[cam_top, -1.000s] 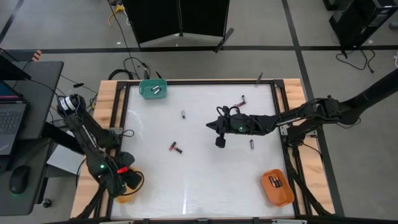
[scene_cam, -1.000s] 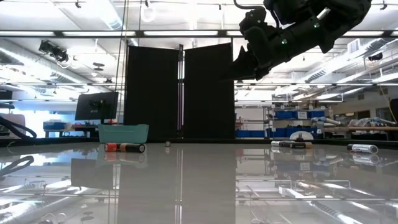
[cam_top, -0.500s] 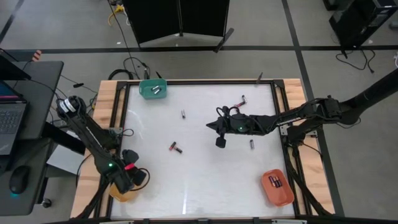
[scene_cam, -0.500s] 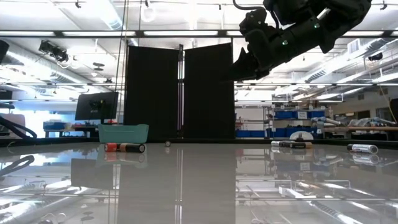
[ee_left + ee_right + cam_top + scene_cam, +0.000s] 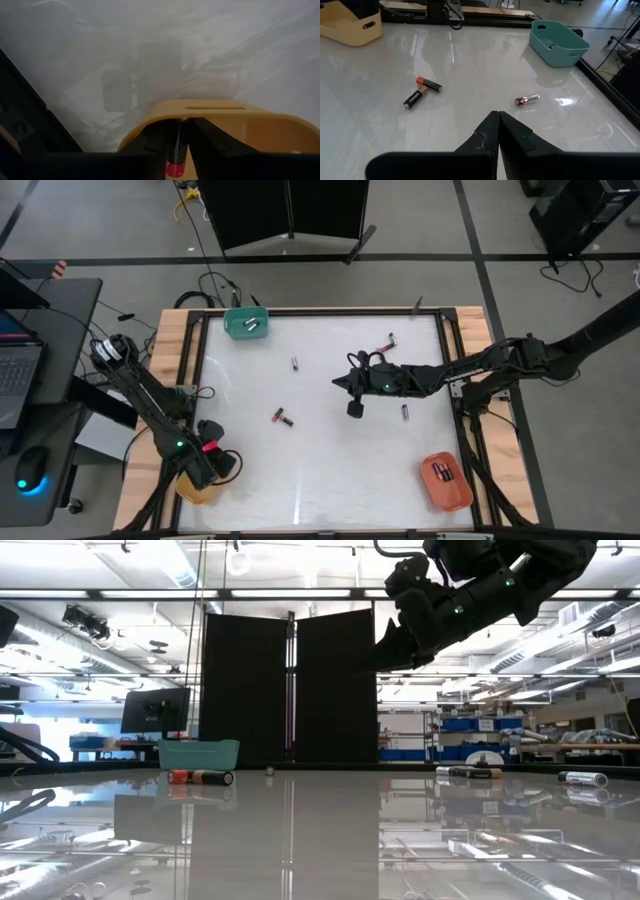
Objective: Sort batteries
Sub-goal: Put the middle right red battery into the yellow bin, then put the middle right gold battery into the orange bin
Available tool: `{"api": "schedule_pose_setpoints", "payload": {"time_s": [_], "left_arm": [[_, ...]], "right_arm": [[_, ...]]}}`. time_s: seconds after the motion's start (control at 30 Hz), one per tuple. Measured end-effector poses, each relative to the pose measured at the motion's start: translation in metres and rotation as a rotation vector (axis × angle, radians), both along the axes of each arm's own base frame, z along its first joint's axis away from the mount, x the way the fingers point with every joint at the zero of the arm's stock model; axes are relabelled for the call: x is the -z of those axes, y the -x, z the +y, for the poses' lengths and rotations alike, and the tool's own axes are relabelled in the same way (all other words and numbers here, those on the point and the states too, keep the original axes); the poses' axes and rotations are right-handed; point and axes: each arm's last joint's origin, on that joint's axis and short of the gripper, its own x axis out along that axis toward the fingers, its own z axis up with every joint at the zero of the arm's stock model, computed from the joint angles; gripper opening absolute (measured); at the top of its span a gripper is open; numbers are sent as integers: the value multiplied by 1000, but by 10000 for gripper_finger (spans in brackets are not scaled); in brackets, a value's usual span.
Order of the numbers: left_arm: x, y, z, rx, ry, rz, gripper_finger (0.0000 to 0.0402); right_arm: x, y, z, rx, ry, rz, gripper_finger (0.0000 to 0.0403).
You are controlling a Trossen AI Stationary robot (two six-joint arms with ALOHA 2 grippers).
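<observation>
One battery [image 5: 175, 150] stays between left end effector [image 5: 175, 145] fingers

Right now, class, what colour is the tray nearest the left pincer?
Yellow tray, seen best in the left wrist view, just beyond the left pincer.

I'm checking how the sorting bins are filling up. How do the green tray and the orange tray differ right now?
The green tray sits at the table's far left corner; the orange tray sits at the near right corner. The green tray holds two silvery batteries; the orange tray holds two dark batteries. Both are small plastic bins on the white tabletop, and no hand is at either.
</observation>
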Motion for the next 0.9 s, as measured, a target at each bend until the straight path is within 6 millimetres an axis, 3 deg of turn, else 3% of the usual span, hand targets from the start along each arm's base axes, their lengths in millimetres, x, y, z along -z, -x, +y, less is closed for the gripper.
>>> {"api": "schedule_pose_setpoints", "payload": {"time_s": [0.3, 0.47, 0.9], "left_arm": [[0, 1, 0, 6, 2, 20, 91], [-11, -1, -2, 10, 0, 25, 93], [-90, -2, 0, 33, -159, 45, 89]], "right_arm": [[0, 0, 0, 0, 0, 1, 20], [0, 0, 0, 2, -3, 2, 20], [0, 0, 0, 7, -17, 0, 20]]}}
